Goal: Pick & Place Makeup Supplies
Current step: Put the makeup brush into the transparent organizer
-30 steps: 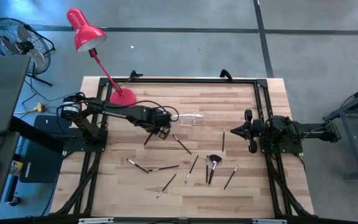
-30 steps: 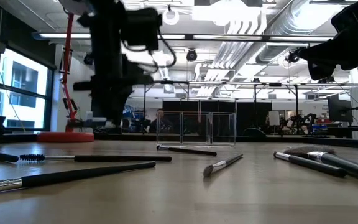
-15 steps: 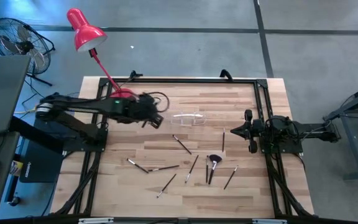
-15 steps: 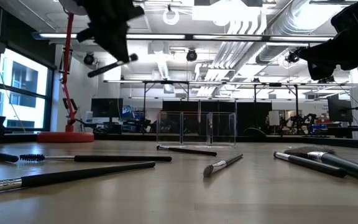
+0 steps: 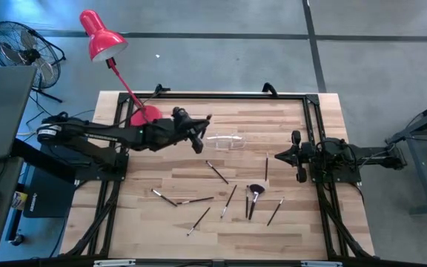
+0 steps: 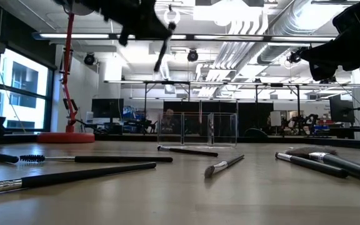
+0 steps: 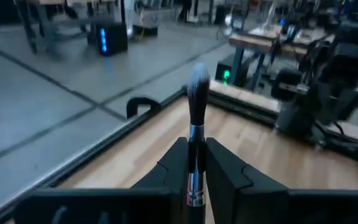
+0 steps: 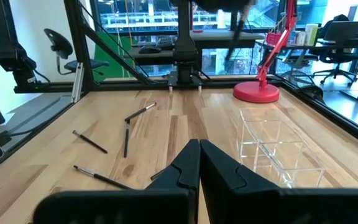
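While clamped on a slim silvery-ferruled brush | left claw aloft | right claw shut, empty

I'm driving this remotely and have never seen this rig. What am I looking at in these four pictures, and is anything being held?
Two dark robot arms work at a wooden table. The overhead picture shows everything; one looks level across the table; two come from cameras on the wrists. The left gripper, raised in the air near the clear holder, is shut on a brush, seen between its fingers in the left wrist view. The right gripper waits shut at the table's right side. More brushes and liners lie scattered on the wood. A red lamp stands at the back.
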